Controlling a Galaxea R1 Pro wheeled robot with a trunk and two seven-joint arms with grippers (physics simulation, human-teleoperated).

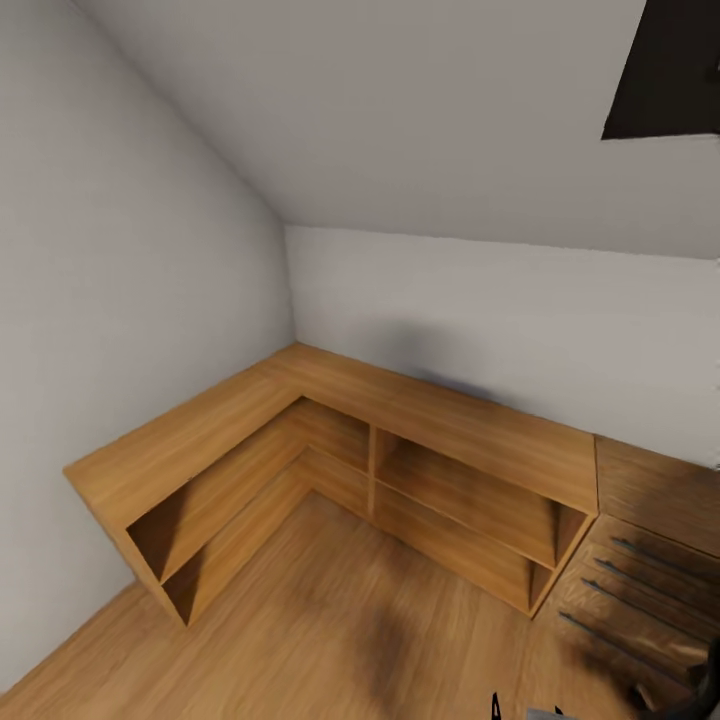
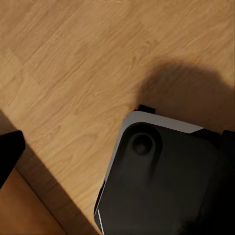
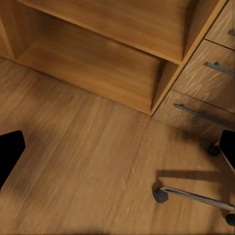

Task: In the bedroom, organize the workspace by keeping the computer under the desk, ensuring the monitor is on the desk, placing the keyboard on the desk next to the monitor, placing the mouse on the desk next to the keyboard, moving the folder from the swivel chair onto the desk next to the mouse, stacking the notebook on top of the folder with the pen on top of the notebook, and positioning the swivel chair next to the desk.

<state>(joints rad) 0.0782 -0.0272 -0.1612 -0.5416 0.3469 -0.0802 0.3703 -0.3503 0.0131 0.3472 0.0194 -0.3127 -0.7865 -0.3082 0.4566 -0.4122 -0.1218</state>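
Note:
None of the computer, monitor, keyboard, mouse, folder, notebook or pen is in view. In the right wrist view a chrome leg of the swivel chair (image 3: 196, 196) lies low over the floor, with dark castors at its ends. My right gripper (image 3: 117, 152) hangs open above the wooden floor, with nothing between its black fingertips (image 3: 10, 152). My left gripper (image 2: 117, 147) is also open and empty, pointing down at the floor and at my own dark base (image 2: 161, 181).
A low L-shaped wooden shelf unit (image 1: 330, 400) fills the room's corner under a sloping ceiling, its compartments bare. A drawer unit (image 1: 640, 590) with metal handles adjoins it on the right. A dark shape (image 1: 700, 680) sits at the lower right edge.

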